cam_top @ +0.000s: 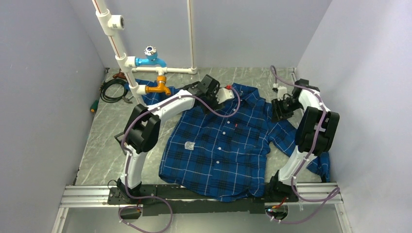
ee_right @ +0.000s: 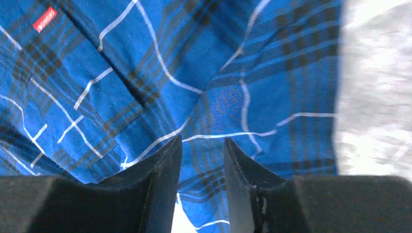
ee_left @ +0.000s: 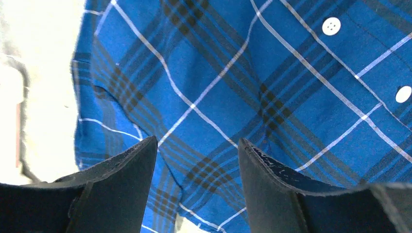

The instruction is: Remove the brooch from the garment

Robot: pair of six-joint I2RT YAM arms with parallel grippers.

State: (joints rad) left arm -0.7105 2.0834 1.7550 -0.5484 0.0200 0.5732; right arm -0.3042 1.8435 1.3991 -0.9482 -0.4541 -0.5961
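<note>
Left end effector (ee_left: 197, 143), jaws wide with nothing between, hovers over the shirt (cam_top: 218, 150) by its collar, upper centre. The right end effector (ee_right: 203, 141), narrowly parted, hangs over the right-hand sleeve. I cannot make out the brooch. The shirt lies on the surface (cam_top: 97, 145).

red tag (ee_right: 44, 19) lettering blurred, garment (ee_right: 272, 73) cut off

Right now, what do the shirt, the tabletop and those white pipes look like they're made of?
The shirt: soft woven cloth, probably cotton, matte; it creases and folds. The tabletop: grey with marble-like veins and a slight sheen; stone or printed laminate, can't tell which. The pipes: smooth white plastic, likely PVC, with moulded joints.
</note>
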